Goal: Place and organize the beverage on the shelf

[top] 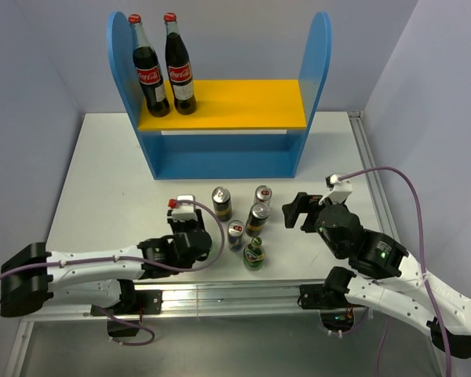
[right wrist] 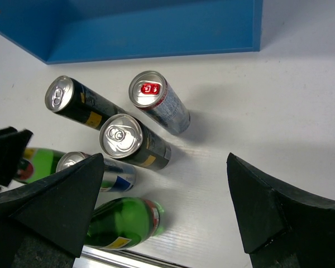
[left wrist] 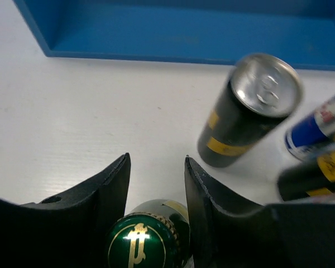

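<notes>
**While One Bottle Is Pinched, Five Wait**

The shelf [top: 314,63] is stood at the far edge of the table [top: 102,173], with two cola bottles [top: 151,71] at its left end, so room is left. By the near edge are grouped two tall dark cans [top: 221,204], two slim cans [top: 262,195] and one green bottle [top: 254,254]. Left of them, a second green bottle [left wrist: 142,240] is pinched by the left gripper [left wrist: 156,163], likely for lifting. The right gripper [right wrist: 166,167] is spread wide, with nothing held.

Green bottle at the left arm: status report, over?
Left gripper shut on green bottle at the neck. Right gripper open, holding nothing. Dark can stands ahead-right of the held bottle, toward the shelf.
</notes>
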